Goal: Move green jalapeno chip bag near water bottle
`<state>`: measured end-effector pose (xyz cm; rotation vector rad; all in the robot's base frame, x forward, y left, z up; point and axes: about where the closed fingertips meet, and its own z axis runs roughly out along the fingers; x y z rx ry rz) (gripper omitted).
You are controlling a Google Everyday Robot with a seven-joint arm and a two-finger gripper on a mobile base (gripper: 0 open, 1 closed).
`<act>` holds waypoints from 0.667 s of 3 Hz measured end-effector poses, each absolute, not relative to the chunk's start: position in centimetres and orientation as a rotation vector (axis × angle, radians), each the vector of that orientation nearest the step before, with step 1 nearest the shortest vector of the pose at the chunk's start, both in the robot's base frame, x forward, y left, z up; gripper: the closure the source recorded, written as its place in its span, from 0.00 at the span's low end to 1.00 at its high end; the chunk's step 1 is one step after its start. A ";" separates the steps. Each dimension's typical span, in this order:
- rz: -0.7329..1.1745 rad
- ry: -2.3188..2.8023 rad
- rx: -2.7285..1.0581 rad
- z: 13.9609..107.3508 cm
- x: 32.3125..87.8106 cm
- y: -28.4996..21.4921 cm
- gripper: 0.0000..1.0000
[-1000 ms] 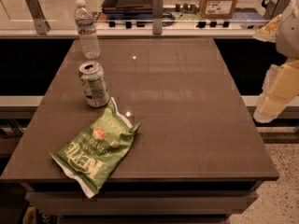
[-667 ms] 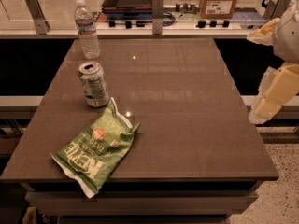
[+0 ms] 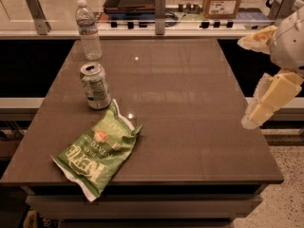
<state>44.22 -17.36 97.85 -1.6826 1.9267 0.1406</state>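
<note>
The green jalapeno chip bag (image 3: 98, 151) lies flat near the table's front left corner, white "KETTLE" lettering facing up. The water bottle (image 3: 88, 31), clear with a white cap, stands upright at the table's back left. My gripper (image 3: 243, 82) hangs at the right edge of the table, far from the bag and the bottle. Its two pale fingers are spread wide apart, one fingertip (image 3: 248, 41) above and one below, with nothing between them.
A green-and-white soda can (image 3: 95, 86) stands upright between bottle and bag. The brown table (image 3: 190, 108) ends close to my gripper on the right. Behind it runs a counter rail with metal posts (image 3: 160, 6), a dark tray and a cardboard box (image 3: 223, 0).
My gripper has shifted a little to the left, toward the table's right edge. The bag, can and bottle have not moved.
</note>
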 end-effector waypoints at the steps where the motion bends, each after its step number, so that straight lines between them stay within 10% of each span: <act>1: 0.137 1.927 -1.683 97.9 44.2 -17.4 0.00; 2: 0.121 1.940 -1.688 98.1 44.3 -17.3 0.00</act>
